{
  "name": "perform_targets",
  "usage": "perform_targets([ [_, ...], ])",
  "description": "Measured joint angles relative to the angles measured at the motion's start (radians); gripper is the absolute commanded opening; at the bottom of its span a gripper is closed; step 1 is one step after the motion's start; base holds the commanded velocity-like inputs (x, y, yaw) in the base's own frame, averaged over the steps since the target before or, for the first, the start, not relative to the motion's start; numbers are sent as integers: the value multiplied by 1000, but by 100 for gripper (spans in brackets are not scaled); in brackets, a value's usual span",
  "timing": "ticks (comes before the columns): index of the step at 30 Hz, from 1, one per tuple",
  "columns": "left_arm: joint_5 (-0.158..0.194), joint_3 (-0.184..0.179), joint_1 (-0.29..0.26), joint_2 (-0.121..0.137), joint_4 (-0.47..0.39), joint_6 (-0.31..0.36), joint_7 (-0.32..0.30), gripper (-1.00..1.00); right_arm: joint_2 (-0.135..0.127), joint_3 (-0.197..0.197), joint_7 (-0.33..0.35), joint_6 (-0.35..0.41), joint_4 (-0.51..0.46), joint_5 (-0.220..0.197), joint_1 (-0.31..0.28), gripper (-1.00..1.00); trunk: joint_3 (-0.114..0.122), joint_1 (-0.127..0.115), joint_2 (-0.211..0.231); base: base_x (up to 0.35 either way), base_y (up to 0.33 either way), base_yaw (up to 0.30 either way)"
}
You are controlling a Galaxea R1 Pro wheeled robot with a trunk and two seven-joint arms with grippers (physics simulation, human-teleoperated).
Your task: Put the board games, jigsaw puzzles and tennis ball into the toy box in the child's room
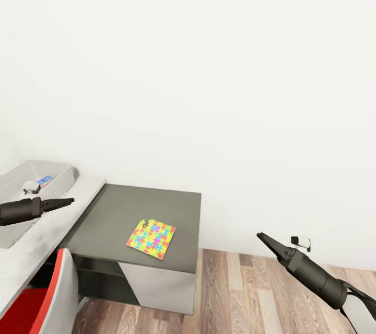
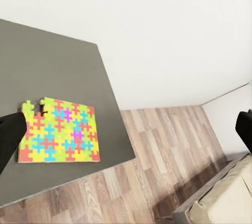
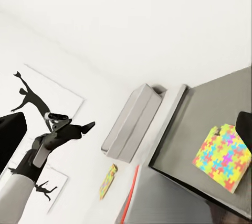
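The jigsaw puzzle (image 1: 151,239) lies flat on the dark tabletop (image 1: 120,208), below and between both empty, open grippers, nearer the left gripper (image 1: 67,201) by the toy box (image 1: 31,177) than the right gripper (image 1: 263,240).

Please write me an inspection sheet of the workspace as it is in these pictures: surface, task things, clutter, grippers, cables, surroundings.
Surface: dark grey table against the white wall; a lighter counter adjoins it at the left.
Job's things: one jigsaw puzzle lies flat near the table's front edge, a piece missing at one corner; grey toy box on the counter, something colourful inside.
Clutter: nothing seen.
Grippers: left gripper hovers by the toy box, jaws open, holding nothing; right gripper over the floor, open, empty.
Cables: nothing seen.
Surroundings: wooden floor, red chair.
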Motion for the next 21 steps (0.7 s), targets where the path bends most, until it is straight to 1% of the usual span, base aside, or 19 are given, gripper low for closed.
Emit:
perform_targets([
  [6,-2,-2,0,-2,0,-1,0,100,1,-4,0,-11,50,1,-3,100,5,0,0,-13,-280,-250],
  [9,-2,-3,0,-3,0,-1,0,100,0,-28,4,-14,65,-1,-4,100,8,0,0,-97,-250,-252],
  [10,-2,-3,0,-4,0,-1,0,100,0,-47,5,-15,69,-2,-4,100,8,0,0,-140,-210,-252],
  [12,-2,-3,0,-4,-1,-1,0,100,1,-72,6,-16,74,-3,-4,100,10,0,0,-167,-177,-252],
  [14,-1,-3,0,-4,-1,-1,0,100,1,-86,7,-16,77,-3,-3,100,12,0,0,-184,-161,-252],
  [21,-2,-3,0,-14,-1,-1,0,100,1,-100,2,-17,79,-4,-3,100,18,0,0,-174,-212,-252],
])
